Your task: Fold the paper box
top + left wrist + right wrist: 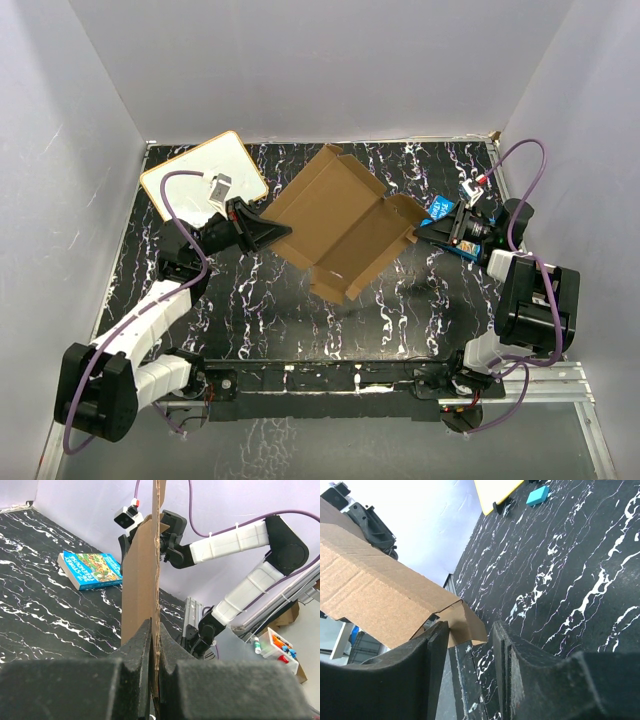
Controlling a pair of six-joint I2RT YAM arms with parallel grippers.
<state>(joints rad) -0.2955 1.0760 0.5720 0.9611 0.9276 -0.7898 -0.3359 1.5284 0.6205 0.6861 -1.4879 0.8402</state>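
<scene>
The paper box, a plain brown cardboard blank with flaps, hangs tilted above the middle of the table. My left gripper is shut on its left edge. In the left wrist view the cardboard stands edge-on, pinched between the fingers of the gripper. My right gripper is at the box's right flap. In the right wrist view its jaws stand apart, and a folded flap corner of the box lies beside the left finger, not pinched.
A blue printed book lies on the black marbled table under my right arm; it also shows in the left wrist view. A white board with an orange rim lies at the back left. Grey walls enclose three sides.
</scene>
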